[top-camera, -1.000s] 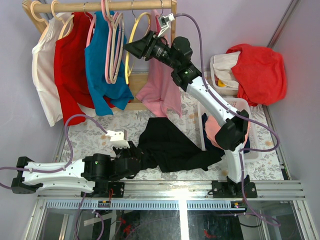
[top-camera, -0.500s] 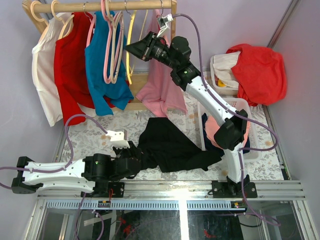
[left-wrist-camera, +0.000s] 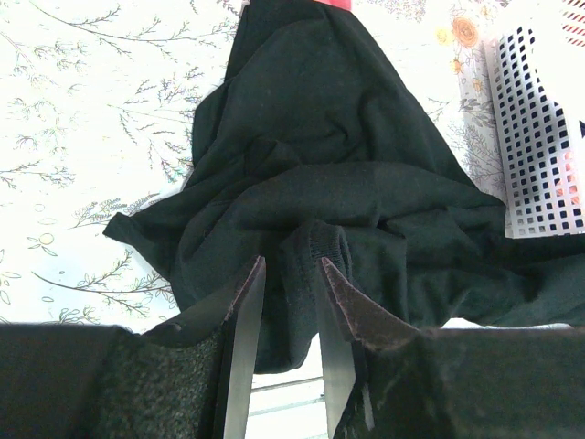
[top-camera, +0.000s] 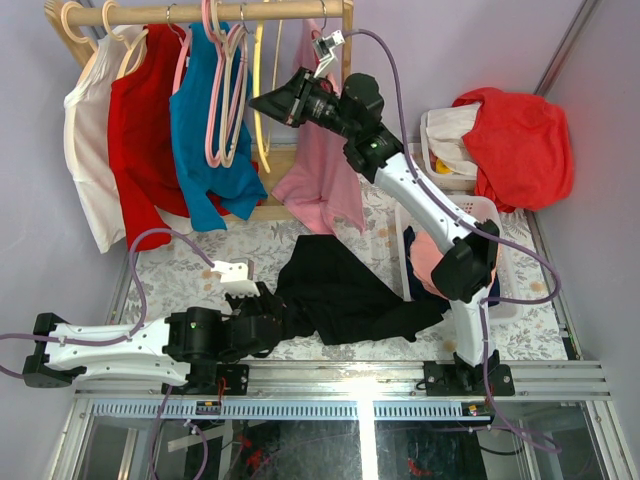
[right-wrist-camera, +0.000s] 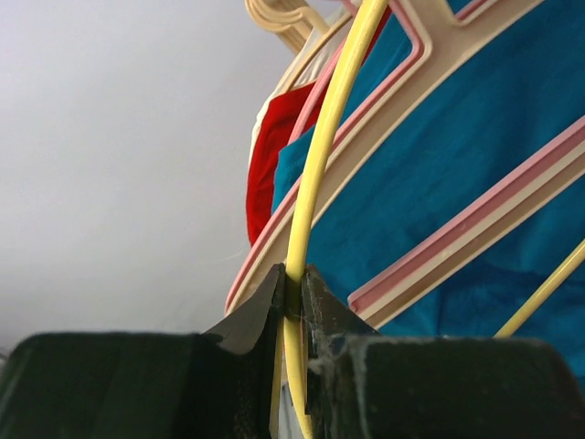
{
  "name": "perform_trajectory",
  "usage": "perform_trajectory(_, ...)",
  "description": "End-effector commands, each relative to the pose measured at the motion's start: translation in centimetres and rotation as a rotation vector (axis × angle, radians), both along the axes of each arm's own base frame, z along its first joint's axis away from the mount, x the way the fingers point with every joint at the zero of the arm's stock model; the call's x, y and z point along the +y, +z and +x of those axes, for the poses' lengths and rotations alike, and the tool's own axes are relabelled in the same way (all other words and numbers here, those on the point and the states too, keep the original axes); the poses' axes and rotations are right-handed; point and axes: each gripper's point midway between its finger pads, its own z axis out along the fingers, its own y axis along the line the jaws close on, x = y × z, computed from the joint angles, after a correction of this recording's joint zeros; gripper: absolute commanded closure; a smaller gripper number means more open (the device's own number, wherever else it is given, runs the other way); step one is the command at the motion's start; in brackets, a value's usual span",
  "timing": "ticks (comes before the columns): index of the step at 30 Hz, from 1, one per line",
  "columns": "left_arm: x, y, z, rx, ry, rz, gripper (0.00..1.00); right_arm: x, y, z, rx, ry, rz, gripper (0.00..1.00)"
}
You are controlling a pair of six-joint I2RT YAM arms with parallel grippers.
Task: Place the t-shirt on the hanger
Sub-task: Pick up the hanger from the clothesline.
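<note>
The black t-shirt (top-camera: 340, 290) lies crumpled on the flowered table and fills the left wrist view (left-wrist-camera: 329, 174). My left gripper (top-camera: 268, 315) is at its near left edge, part open above a fold of its ribbed hem (left-wrist-camera: 292, 274). The thin yellow hanger (top-camera: 259, 90) hangs from the wooden rail (top-camera: 290, 12) between the teal shirt and the pink shirt. My right gripper (top-camera: 258, 100) is raised at the rack and shut on the hanger's yellow arm (right-wrist-camera: 315, 183). The print on the t-shirt is hidden.
The rack holds a white shirt, a red shirt (top-camera: 140, 130), a teal shirt (top-camera: 205, 130) with pink hangers (top-camera: 225, 90) and a pink shirt (top-camera: 320, 160). A white laundry basket (top-camera: 480, 215) with clothes stands right of the t-shirt; a red garment (top-camera: 515, 140) lies behind it.
My right gripper has swung the yellow hanger a little to the left and turned it more edge-on. The left gripper and the t-shirt have not moved.
</note>
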Motion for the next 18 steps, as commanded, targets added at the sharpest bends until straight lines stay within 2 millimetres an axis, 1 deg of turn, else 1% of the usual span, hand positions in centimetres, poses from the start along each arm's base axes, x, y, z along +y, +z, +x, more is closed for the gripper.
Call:
perform_trajectory(1,0.3,1.6,0.5,-0.043,0.03,-0.032,0.72,-3.4,6.9,-5.0,-0.106,0.094,0.097,1.0)
perform_trajectory(3,0.4,1.6,0.5,-0.043,0.03,-0.032,0.72,-3.9,6.9,-6.2,-0.093,0.149,0.097,1.0)
perform_trajectory(4,0.5,1.6,0.6,-0.044,0.036,-0.029,0.72,-4.0,6.5,-6.9,-0.081,0.179,0.088,1.0)
perform_trajectory(5,0.6,1.6,0.6,-0.044,0.038,-0.029,0.72,-4.3,6.4,-7.6,-0.076,0.2,0.084,1.0)
perform_trajectory(9,0.9,1.7,0.6,-0.049,0.044,-0.04,0.71,-5.4,5.0,-9.8,-0.022,0.245,0.037,1.0)
perform_trajectory(10,1.0,1.7,0.6,-0.05,0.043,-0.041,0.71,-5.9,4.9,-10.6,-0.018,0.258,0.031,1.0)
perform_trajectory(11,1.0,1.9,0.6,-0.052,0.044,-0.043,0.71,-6.5,5.0,-11.9,-0.02,0.281,0.023,1.0)
perform_trajectory(12,1.0,1.9,0.7,-0.053,0.046,-0.041,0.71,-6.7,4.2,-12.5,-0.002,0.298,0.01,1.0)
perform_trajectory(13,1.0,2.0,0.7,-0.054,0.046,-0.04,0.71,-7.3,4.1,-13.6,0.002,0.321,0.008,1.0)
perform_trajectory(14,0.9,2.0,0.7,-0.053,0.045,-0.037,0.71,-8.4,4.7,-15.6,-0.017,0.345,0.01,1.0)
perform_trajectory(15,0.8,2.0,0.7,-0.055,0.047,-0.033,0.71,-9.1,4.5,-16.7,-0.018,0.355,0.002,1.0)
perform_trajectory(16,0.7,2.0,0.7,-0.055,0.045,-0.032,0.71,-9.7,3.5,-17.7,-0.005,0.365,-0.012,1.0)
perform_trajectory(18,0.4,2.1,0.7,-0.053,0.043,-0.027,0.7,-11.2,3.2,-20.0,-0.018,0.38,-0.026,1.0)
